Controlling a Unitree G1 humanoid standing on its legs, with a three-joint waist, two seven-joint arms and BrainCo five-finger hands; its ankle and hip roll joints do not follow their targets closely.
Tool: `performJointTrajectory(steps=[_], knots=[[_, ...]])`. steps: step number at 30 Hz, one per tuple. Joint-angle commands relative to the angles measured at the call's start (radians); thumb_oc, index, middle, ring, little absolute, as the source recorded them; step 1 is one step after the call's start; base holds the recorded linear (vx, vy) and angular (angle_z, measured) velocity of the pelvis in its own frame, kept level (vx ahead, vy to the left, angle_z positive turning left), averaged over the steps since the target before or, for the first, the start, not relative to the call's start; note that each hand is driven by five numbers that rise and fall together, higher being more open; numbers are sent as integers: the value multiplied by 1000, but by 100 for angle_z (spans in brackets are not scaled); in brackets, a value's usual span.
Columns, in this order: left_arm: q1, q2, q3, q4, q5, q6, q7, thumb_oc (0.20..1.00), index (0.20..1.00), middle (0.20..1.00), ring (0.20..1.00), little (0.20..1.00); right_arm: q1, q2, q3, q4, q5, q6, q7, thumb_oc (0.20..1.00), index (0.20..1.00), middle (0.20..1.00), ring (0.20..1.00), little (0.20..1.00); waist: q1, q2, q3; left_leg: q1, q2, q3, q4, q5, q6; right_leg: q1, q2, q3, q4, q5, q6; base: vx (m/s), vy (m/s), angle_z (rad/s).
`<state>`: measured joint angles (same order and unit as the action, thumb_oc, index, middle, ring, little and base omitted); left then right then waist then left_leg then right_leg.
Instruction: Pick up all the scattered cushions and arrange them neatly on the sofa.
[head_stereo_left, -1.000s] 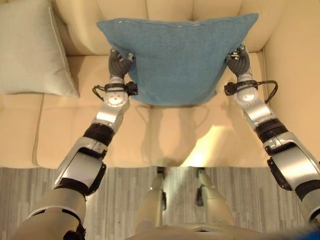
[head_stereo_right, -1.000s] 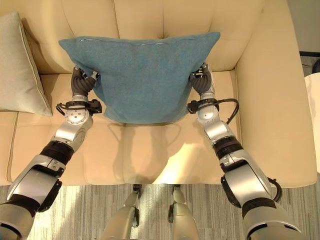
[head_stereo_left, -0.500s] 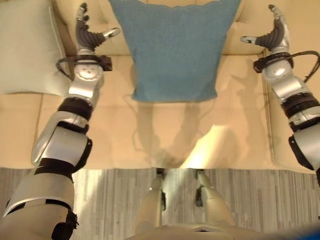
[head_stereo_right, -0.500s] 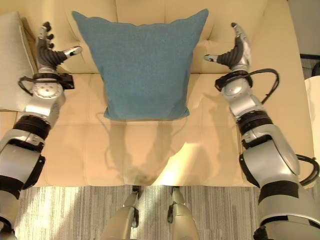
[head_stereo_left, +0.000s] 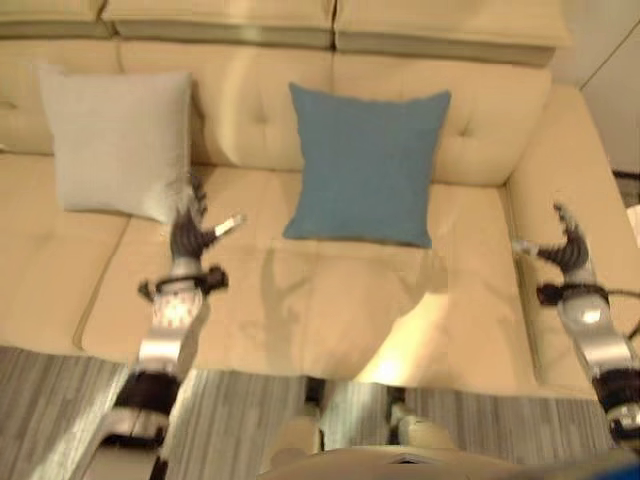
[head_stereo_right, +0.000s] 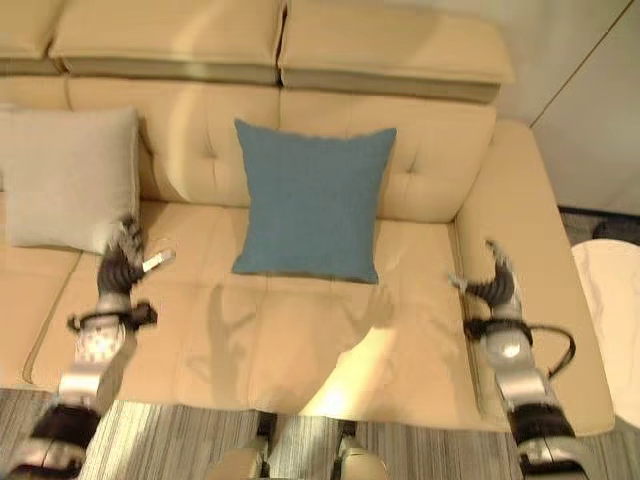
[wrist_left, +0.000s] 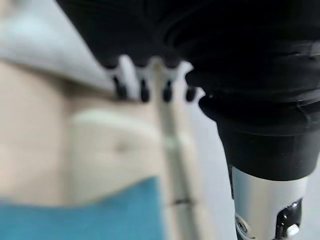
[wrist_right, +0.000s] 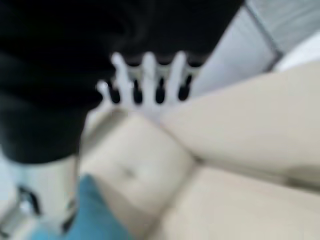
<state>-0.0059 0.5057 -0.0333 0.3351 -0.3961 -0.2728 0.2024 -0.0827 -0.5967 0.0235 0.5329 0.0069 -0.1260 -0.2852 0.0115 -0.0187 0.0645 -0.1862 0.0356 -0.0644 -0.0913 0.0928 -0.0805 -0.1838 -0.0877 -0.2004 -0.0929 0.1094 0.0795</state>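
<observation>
A blue cushion (head_stereo_left: 366, 166) leans upright against the backrest of the cream sofa (head_stereo_left: 340, 300), at its middle right. A light grey cushion (head_stereo_left: 115, 142) stands against the backrest to its left. My left hand (head_stereo_left: 190, 232) hovers open over the seat, at the grey cushion's lower right corner. My right hand (head_stereo_left: 567, 250) is open near the sofa's right armrest, holding nothing. In the left wrist view the fingers (wrist_left: 142, 90) are straight, with the blue cushion (wrist_left: 85, 212) past them. The right wrist view shows straight fingers (wrist_right: 150, 80) too.
The sofa's right armrest (head_stereo_right: 520, 260) rises beside my right hand. Grey striped floor (head_stereo_left: 60, 400) runs along the sofa's front edge. A pale round object (head_stereo_right: 612, 320) sits at the far right on the floor.
Both hands have drawn back from the blue cushion and risen a little. The camera has pulled back, so more of the sofa shows. The blue cushion stays against the backrest.
</observation>
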Motion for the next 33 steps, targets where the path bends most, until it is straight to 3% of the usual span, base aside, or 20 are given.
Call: performJointTrajectory(steps=[1,6,7,10,14,20,24,25,27,28,29,32,33], knots=[[-33,5,5,166,122,20,-75,1000,1000,1000,1000,1000,-4,1,-39,66,-54,-34,53,1000,1000,1000,1000,1000,16,-5,-74,27,-13,44,4,-36,-37,56,-35,-22,6,-75,87,-36,-26,6],[81,-60,6,408,224,71,-123,1000,1000,1000,1000,1000,71,66,-23,183,-55,-41,99,1000,1000,1000,1000,1000,15,-4,-84,70,-6,55,4,-37,-31,102,-29,-21,6,-83,82,-35,-13,1],[80,-61,6,410,224,69,-123,1000,1000,1000,1000,1000,70,65,-22,184,-55,-42,99,1000,1000,1000,1000,1000,15,-4,-83,71,-6,55,4,-37,-31,104,-28,-22,6,-83,82,-32,-22,-2],[80,-130,-20,668,303,91,-130,1000,1000,1000,1000,1000,86,117,34,333,-63,-41,119,1000,1000,1000,1000,1000,14,-7,-90,97,0,61,4,-40,-27,130,-23,-20,6,-89,79,-39,-31,5],[73,-175,-8,855,354,116,-134,1000,1000,1000,1000,1000,96,166,81,494,-79,-27,128,1000,1000,1000,1000,1000,17,-11,-98,128,6,64,4,-46,-29,161,-15,-22,9,-103,73,-33,-58,-8],[72,-170,12,939,367,139,-139,1000,1000,1000,1000,1000,105,211,85,639,-50,-5,138,1000,1000,1000,1000,1000,26,-9,-74,137,24,32,4,-26,-34,175,5,-29,67,-155,41,-82,-82,4],[18,-170,-26,930,361,140,-126,1000,1000,1000,1000,1000,88,212,65,705,-7,7,118,1000,1000,1000,1000,1000,21,-10,-32,8,24,-5,68,15,-60,145,11,-69,62,-161,21,-275,-94,48],[2,-174,-39,927,361,140,-127,1000,1000,1000,1000,1000,82,208,65,714,-3,10,117,1000,1000,1000,1000,1000,15,-14,-22,-18,20,9,116,2,-53,133,5,-77,66,-154,21,-362,-22,102],[-20,-180,-55,916,363,142,-124,1000,1000,1000,1000,1000,76,208,65,730,-1,21,113,1000,1000,1000,1000,1000,-2,-33,-12,-36,31,68,224,-75,-26,97,-20,-86,79,-136,22,-272,74,107],[-13,-202,-62,913,373,138,-123,1000,1000,1000,1000,1000,77,206,66,742,-12,24,116,1000,1000,1000,1000,1000,-10,-44,-12,2,38,64,336,-170,-17,96,-42,-77,77,-117,23,-144,235,40],[-4,-214,-76,907,379,140,-124,1000,1000,1000,1000,1000,86,204,67,745,-21,28,121,1000,1000,1000,1000,1000,-22,-31,-18,48,47,66,308,-184,-15,98,-43,-77,81,-111,31,-94,356,21],[-15,-227,-98,895,386,137,-125,1000,1000,1000,1000,1000,77,210,70,748,-34,33,122,1000,1000,1000,1000,1000,-29,-27,-29,96,0,38,219,-195,-9,62,-62,-56,81,-57,52,-106,305,-3],[-30,-222,-112,891,400,138,-123,1000,1000,1000,1000,1000,58,215,83,742,-49,43,122,1000,1000,1000,1000,1000,-29,-30,-24,95,-36,30,185,-197,11,14,-82,-41,70,-8,72,-249,296,-39]])
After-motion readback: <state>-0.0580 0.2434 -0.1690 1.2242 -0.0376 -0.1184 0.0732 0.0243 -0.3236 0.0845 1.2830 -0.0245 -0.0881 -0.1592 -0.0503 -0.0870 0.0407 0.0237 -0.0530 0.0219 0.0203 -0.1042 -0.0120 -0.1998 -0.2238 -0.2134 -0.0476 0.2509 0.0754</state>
